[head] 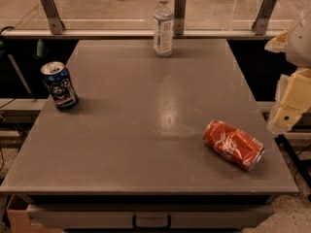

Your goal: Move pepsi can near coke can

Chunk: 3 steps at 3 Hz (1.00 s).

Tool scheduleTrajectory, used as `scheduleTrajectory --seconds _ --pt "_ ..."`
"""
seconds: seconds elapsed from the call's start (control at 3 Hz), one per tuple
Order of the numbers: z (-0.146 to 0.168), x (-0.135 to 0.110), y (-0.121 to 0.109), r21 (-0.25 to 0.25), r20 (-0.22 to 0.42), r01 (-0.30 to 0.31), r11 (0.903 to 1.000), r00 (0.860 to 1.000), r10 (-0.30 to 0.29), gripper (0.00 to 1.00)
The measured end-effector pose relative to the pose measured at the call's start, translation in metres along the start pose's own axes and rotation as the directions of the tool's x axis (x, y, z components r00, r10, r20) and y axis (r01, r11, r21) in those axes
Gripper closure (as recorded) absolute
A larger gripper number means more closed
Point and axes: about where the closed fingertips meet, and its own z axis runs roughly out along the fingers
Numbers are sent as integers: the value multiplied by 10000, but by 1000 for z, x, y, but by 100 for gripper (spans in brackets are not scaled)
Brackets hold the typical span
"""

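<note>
Pepsi can (59, 85): I see it standing upright near the left edge of the tabletop (146, 144). Its silver top faces up and the white-and-black picture on its blue side faces the camera.
Coke can (233, 144): it lies on its side toward the front right of the tabletop. The red body looks dented, and the silver end points to the lower right.
Cans, relation: they are well apart. The pepsi can is at the left and the coke can is at the right, nearer the front edge.
Bottle (163, 25): a clear plastic bottle with a white cap and a pale label stands upright at the middle of the far edge, apart from both cans.
Tool (290, 103): I make out cream-coloured parts at the right edge of the view, beside the right side of the tabletop and partly cut off. It is nearer the coke can than the pepsi can and touches neither.
Tool state: it is released, and I see nothing in its grasp.
Rail (121, 33): it runs behind the far edge and carries slanted metal brackets.
Drawer handle (151, 222): a dark handle under the front edge, at the middle.
</note>
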Motion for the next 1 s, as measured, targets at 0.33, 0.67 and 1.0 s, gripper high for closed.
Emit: scheduleTrajectory --seconds 0.33,0.67,1.0 --pt "0 0 0 2 1 0 10000 10000 0 0" --pt "24 -46 -15 -127 1013 420 9990 9940 -405 0" --pt "50 -120 -21 -470 2314 1319 9901 9657 -1177 0"
